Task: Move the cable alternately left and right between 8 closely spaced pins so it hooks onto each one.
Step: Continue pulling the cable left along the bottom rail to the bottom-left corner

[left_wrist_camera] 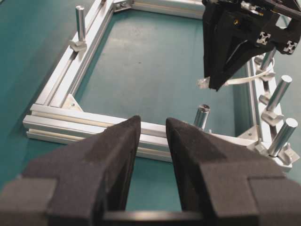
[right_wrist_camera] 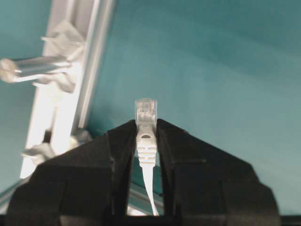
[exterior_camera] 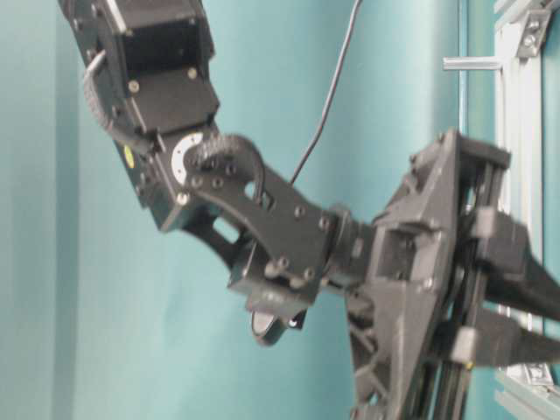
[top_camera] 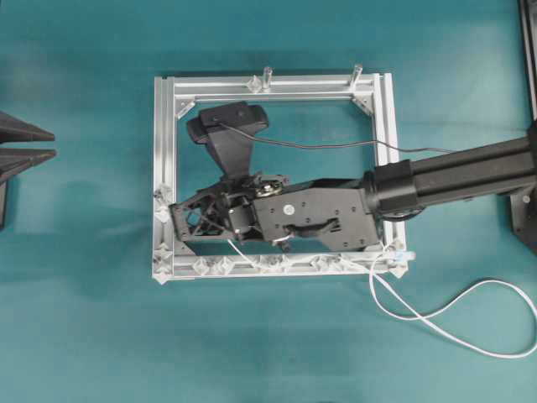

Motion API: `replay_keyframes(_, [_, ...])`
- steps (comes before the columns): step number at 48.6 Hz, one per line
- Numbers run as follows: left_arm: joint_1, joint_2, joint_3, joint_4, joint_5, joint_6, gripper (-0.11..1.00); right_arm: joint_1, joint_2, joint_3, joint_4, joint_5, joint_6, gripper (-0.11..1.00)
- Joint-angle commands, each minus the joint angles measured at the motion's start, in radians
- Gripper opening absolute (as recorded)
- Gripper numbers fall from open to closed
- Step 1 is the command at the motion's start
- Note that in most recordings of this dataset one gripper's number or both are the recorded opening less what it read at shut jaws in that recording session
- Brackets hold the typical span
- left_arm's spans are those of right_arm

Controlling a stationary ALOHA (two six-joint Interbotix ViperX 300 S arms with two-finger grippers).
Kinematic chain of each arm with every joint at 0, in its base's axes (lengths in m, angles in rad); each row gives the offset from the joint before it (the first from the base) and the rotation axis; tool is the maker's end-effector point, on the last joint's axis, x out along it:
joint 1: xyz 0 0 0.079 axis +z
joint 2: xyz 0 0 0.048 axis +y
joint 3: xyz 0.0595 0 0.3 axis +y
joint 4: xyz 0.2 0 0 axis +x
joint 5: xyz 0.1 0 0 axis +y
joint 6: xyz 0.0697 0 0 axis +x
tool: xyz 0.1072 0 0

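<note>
The aluminium frame encloses an open stretch of teal counter in its upper half. The right arm crosses the frame's right rail, filling the lower half. Pins crowd the frame's bottom rail, and two upright posts rise from its top rail.

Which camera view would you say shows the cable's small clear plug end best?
The right wrist view: the clear plug of the thin white cable sits centred, pinched in the right claw. The left wrist view shows it tiny; overhead and table-level views hide it.
</note>
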Motion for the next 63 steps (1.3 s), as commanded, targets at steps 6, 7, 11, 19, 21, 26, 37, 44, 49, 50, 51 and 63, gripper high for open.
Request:
replay_keyframes(6, [0.002, 0.011, -0.011, 0.003, -0.009, -0.005, 0.34, -0.009, 0.005, -0.066, -0.006, -0.035, -0.017, 0.19])
replay_keyframes(7, [0.002, 0.011, -0.011, 0.003, -0.009, -0.003, 0.34, -0.011, 0.008, -0.071, -0.006, -0.037, -0.017, 0.19])
replay_keyframes(11, [0.002, 0.011, -0.009, 0.002, -0.009, -0.003, 0.34, -0.014, 0.018, -0.092, -0.006, -0.04, -0.021, 0.19])
replay_keyframes(19, [0.002, 0.011, -0.009, 0.003, -0.011, -0.003, 0.34, -0.014, 0.026, -0.114, -0.008, -0.04, -0.032, 0.19])
replay_keyframes(21, [0.002, 0.011, -0.011, 0.003, -0.011, -0.003, 0.34, -0.014, 0.026, -0.117, -0.006, -0.04, -0.032, 0.19])
replay_keyframes(26, [0.002, 0.011, -0.011, 0.003, -0.011, -0.003, 0.34, -0.006, 0.026, -0.124, -0.003, -0.037, -0.032, 0.19])
replay_keyframes(37, [0.002, 0.009, -0.011, 0.003, -0.011, -0.003, 0.34, 0.025, 0.028, -0.132, 0.012, -0.035, -0.026, 0.19])
replay_keyframes(44, [0.002, 0.011, -0.009, 0.003, -0.011, -0.003, 0.34, 0.044, 0.032, -0.132, 0.029, -0.035, -0.023, 0.19])
replay_keyframes(49, [0.002, 0.011, -0.011, 0.002, -0.011, -0.003, 0.34, 0.058, 0.034, -0.132, 0.035, -0.035, -0.021, 0.19])
replay_keyframes(50, [0.002, 0.011, -0.011, 0.002, -0.011, -0.003, 0.34, 0.06, 0.034, -0.132, 0.037, -0.035, -0.021, 0.19])
replay_keyframes(51, [0.003, 0.011, -0.011, 0.002, -0.011, -0.003, 0.34, 0.064, 0.034, -0.132, 0.038, -0.037, -0.021, 0.19])
replay_keyframes(63, [0.002, 0.011, -0.009, 0.002, -0.011, -0.003, 0.34, 0.092, 0.049, -0.15, 0.048, -0.037, -0.021, 0.19])
